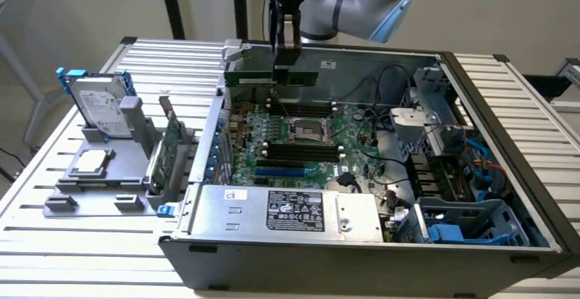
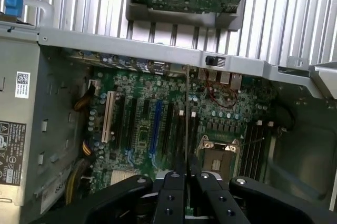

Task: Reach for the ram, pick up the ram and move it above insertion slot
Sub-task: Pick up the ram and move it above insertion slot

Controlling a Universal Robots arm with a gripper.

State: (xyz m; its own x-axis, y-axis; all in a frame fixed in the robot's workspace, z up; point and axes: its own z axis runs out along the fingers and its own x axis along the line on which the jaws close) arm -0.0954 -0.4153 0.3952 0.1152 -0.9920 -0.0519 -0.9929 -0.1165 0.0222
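The big open computer case point(image 1: 363, 244) sits across the ribbed tabletop point(image 1: 54, 244), spanning most of it toward the exterior view's right edge, motherboard point(image 1: 299, 143) exposed inside. Over its far wall hangs the arm point(image 1: 363, 0), and the hand point(image 1: 288, 44) is clamped tight on the ram point(image 1: 272, 79), gripping the stick's upper edge about midway along. The ram is up in the air, level, hovering above the far side of the motherboard, clear of the black slots point(image 1: 299, 153) below.

Near the tabletop's edge at the exterior view's left stands a grey fixture point(image 1: 118, 177), carrying the silver hard drive point(image 1: 98, 105) upright and a broader green card point(image 1: 163, 160) on edge.

How will that stick handle? My read: light, stiff, thin, and fragile along its contact edge. A pinch on the two flat faces near the middle keeps it balanced; a grip off toward one end would likely let it tilt. The faces are smooth, so a firm squeeze matters, though not on the chips.

The exterior view gives the ram's long face and its height over the board. The wrist view gives what that one can't: the ram point(image 2: 186, 129) seen edge-on as a thin line running out from between the fingers point(image 2: 171, 192), lying parallel with the slot rows point(image 2: 174, 124) beside the processor socket point(image 2: 218, 155).
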